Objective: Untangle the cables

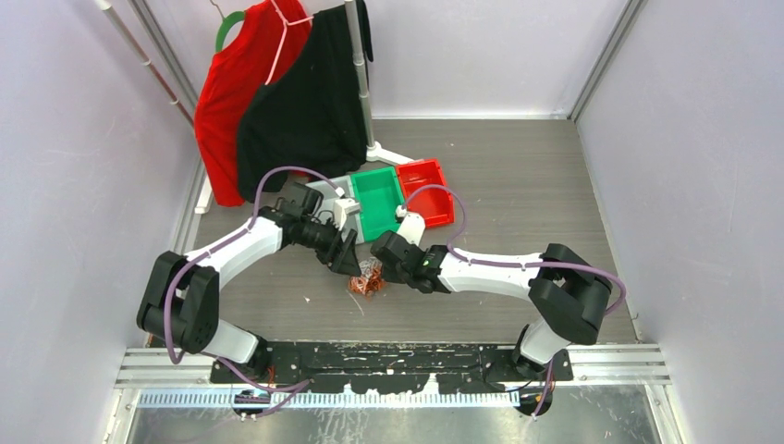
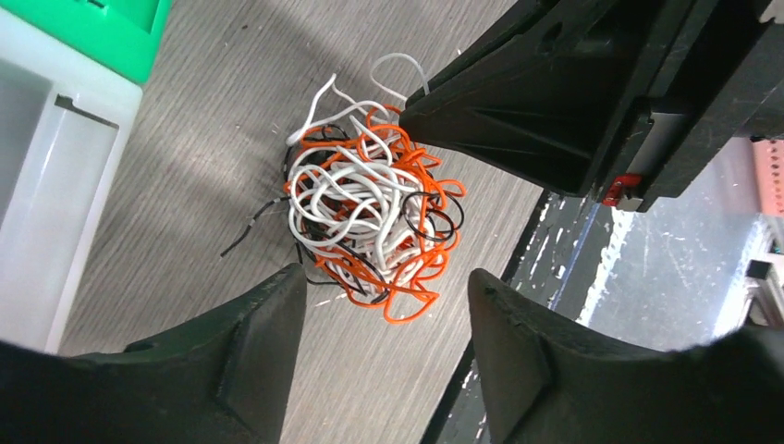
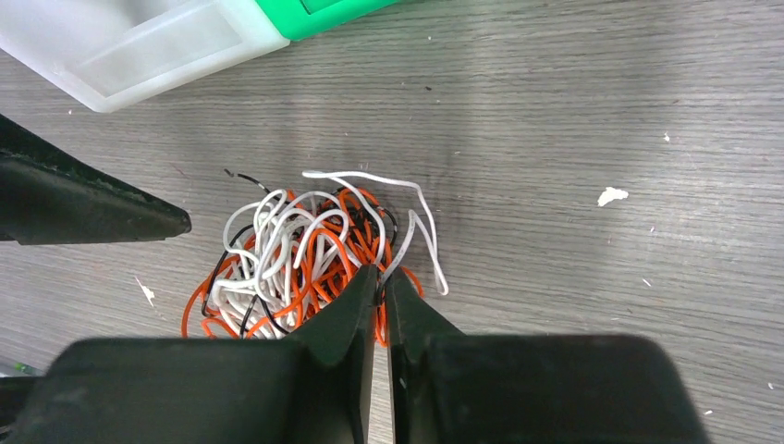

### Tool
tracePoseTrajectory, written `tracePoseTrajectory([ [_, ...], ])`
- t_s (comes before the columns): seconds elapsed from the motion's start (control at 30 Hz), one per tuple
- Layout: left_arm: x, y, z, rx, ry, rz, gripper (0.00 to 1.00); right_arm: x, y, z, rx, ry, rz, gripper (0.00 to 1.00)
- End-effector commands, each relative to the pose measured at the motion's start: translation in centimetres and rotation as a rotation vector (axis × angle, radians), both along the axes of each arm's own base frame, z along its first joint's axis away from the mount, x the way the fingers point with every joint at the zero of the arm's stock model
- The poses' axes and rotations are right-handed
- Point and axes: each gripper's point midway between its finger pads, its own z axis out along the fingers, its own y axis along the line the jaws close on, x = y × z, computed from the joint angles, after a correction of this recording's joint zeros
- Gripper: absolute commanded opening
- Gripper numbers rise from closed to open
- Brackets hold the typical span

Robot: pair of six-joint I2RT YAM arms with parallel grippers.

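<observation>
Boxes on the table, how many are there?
3, side by side: white box left, green box middle, red box right. The left arm may hide more.

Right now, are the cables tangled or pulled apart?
Tangled: the cables lie in one ball, with orange, white and black loops crossing through each other.

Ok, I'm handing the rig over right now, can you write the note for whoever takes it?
Left end effector: open, lined up on the cables, gripping nothing.
Right end effector: shut at the snarl's edge, apparently pinching a strand or two.
Cables: one orange, white and black snarl on the table, in front of the green bin.
Done: no strand separated yet.
Left: the whole untangling.
</observation>
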Motion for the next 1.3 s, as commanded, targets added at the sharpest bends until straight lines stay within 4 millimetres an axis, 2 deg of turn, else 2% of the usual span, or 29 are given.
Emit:
tracePoseTrajectory([
  [0.0, 1.2, -0.9, 0.2, 0.007, -0.093, -0.024, 0.61, 0.7, 0.8, 1.9, 0.076, -0.031, -0.032, 0.12],
  [0.27, 1.0, -1.7, -0.9, 0.057, -0.124, -0.074, 0.51, -0.2, -0.5, 1.1, 0.088, -0.008, -0.052, 0.11],
  [0.47, 1.3, -2.8, -0.9, 0.060, -0.126, -0.087, 0.30, -0.7, -0.7, 1.0, 0.112, -0.005, -0.043, 0.07],
  [0.63, 1.2, -2.6, 0.6, 0.079, -0.121, -0.098, 0.04, -1.0, -1.7, 1.7, 0.127, -0.035, -0.043, 0.04],
  [0.67, 1.0, -2.4, 1.1, 0.086, -0.127, -0.102, 0.01, -1.0, -2.0, 1.7, 0.124, -0.040, -0.043, 0.03],
  [0.77, 0.5, -1.8, 2.7, 0.089, -0.152, -0.108, 0.00, -0.8, -3.0, 2.2, 0.107, -0.066, -0.044, 0.04],
  [0.8, 0.3, -1.7, 3.2, 0.087, -0.159, -0.106, 0.00, -0.7, -3.4, 2.5, 0.086, -0.083, -0.033, 0.07],
  [0.83, 0.1, -1.5, 3.6, 0.087, -0.162, -0.101, 0.00, -0.6, -3.9, 2.9, 0.065, -0.106, -0.016, 0.16],
  [0.93, -0.4, -1.3, 4.4, 0.086, -0.162, -0.082, 0.00, -0.4, -4.9, 5.2, 0.006, -0.183, 0.056, 0.60],
  [0.97, -0.5, -1.2, 4.5, 0.085, -0.156, -0.078, 0.00, -0.5, -4.7, 6.1, 0.012, -0.209, 0.097, 0.68],
  [1.07, -0.7, -1.5, 4.6, 0.074, -0.124, -0.069, 0.00, -1.1, -3.7, 8.3, 0.070, -0.280, 0.211, 0.78],
  [1.27, -0.8, -2.5, 5.3, 0.036, -0.060, -0.049, 0.00, -3.0, -1.0, 11.0, 0.245, -0.400, 0.415, 0.81],
])
